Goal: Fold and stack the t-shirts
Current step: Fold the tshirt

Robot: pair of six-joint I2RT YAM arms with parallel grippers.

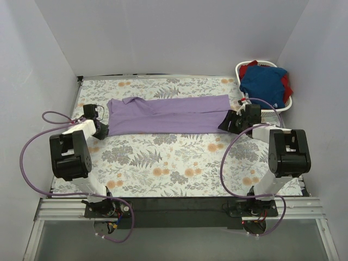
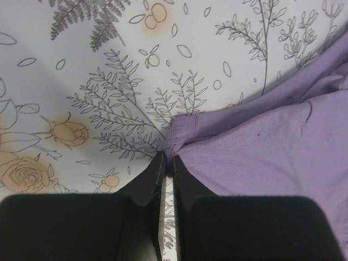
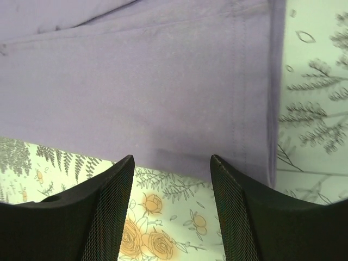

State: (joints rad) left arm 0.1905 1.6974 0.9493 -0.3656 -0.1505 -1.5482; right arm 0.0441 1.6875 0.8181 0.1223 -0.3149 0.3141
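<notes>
The lavender t-shirt point(image 1: 168, 114) lies stretched out as a long folded band across the far half of the table. My left gripper point(image 1: 103, 129) is shut on its near left corner point(image 2: 182, 130), with cloth pinched between the fingertips. My right gripper point(image 1: 227, 123) is open just above the near right corner of the shirt point(image 3: 163, 92), holding nothing, with the hem ahead of its fingers point(image 3: 117, 185). The royal-blue t-shirt point(image 1: 263, 81) and the red t-shirt point(image 1: 286, 84) lie bunched in the basket.
The white laundry basket point(image 1: 239, 70) stands at the far right corner of the table. The floral tablecloth point(image 1: 174, 163) covers the table. Grey walls close in on the left, back and right. Purple cables loop beside both arms.
</notes>
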